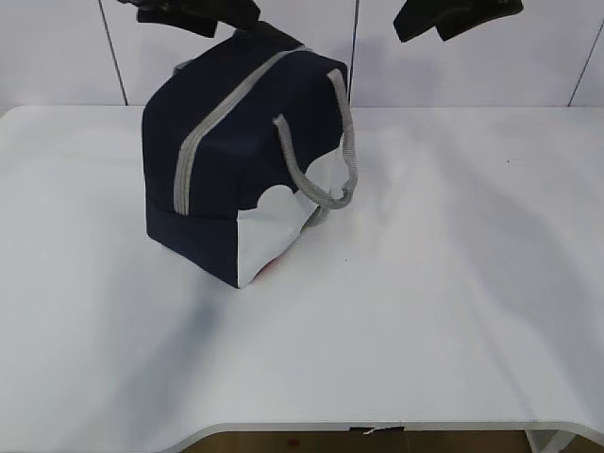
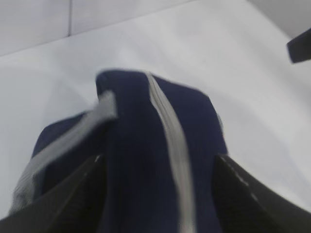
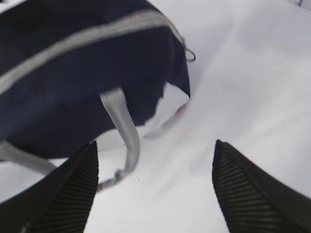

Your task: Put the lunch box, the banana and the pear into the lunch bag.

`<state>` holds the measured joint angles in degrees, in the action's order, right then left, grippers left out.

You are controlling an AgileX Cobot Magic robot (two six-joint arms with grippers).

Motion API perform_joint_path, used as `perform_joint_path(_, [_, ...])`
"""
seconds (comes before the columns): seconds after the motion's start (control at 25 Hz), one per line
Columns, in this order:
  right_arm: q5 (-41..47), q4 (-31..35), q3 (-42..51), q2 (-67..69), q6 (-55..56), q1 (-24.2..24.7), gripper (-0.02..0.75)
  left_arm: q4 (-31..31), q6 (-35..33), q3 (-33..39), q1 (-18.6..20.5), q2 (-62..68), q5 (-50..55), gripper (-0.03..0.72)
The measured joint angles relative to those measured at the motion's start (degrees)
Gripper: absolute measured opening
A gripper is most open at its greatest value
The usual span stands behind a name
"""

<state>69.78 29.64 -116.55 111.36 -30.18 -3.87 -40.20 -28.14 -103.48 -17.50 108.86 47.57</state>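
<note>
Navy lunch bag (image 2: 155, 160) beneath left pincer (image 2: 158, 194).

Exterior: front, slanted down; both wrists close above lunch bag (image 1: 241, 160), shared

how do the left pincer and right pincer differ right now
The left pincer hangs directly over the lunch bag, its fingers straddling the bag's zipped top. The right pincer hangs over bare table beside the bag, with only the grey handle near it. Both stand open and hold nothing.
</note>
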Motion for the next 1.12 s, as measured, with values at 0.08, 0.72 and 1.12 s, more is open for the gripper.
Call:
perform_joint_path(0.08, [0.96, -1.53, -0.97, -0.11, 3.55, 0.0, 0.575, 6.26, 4.93, 0.0, 0.0, -2.6, 3.51, 0.507])
perform_joint_path(0.72, [1.87, -18.49, 6.27, -13.52, 23.53, -10.08, 0.575, 29.52, 20.66, -0.04, 0.0, -18.84, 24.01, 0.418])
perform_joint_path(1.12, [2.2, -22.52, 21.57, -30.76, 27.79, -11.97, 0.575, 29.69, 23.27, 12.71, 0.0, -35.36, 24.22, 0.416])
